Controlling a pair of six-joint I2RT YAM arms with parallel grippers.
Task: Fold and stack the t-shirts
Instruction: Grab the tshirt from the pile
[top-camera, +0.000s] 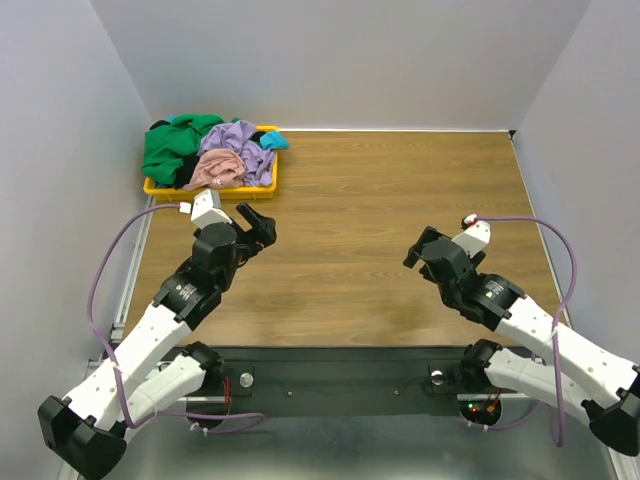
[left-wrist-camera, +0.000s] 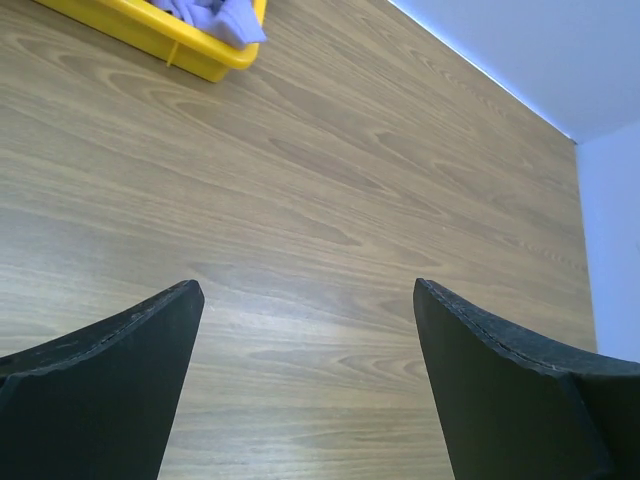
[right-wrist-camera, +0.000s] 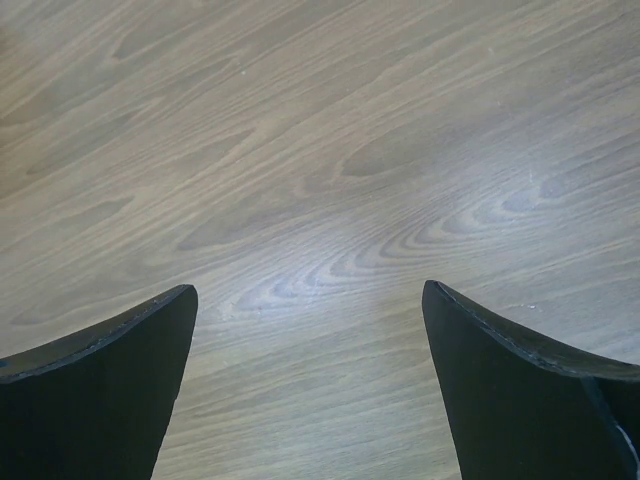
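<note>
The t-shirts lie crumpled in a heap at the table's back left: a green one (top-camera: 170, 148), a lavender one (top-camera: 240, 140), a dusty pink one (top-camera: 215, 170) and a bit of teal (top-camera: 272, 140). A lavender corner (left-wrist-camera: 215, 15) shows at the top of the left wrist view. My left gripper (top-camera: 262, 225) (left-wrist-camera: 308, 285) hovers open over bare wood just in front of the heap, nothing between its fingers. My right gripper (top-camera: 420, 250) (right-wrist-camera: 308, 288) stands open over bare wood at the right, far from the shirts and holding nothing.
The heap sits in a shallow yellow tray (top-camera: 258, 190) (left-wrist-camera: 190, 55) by the left wall. Grey walls close off the table on the left, back and right. Purple cables loop from both arms near the side edges.
</note>
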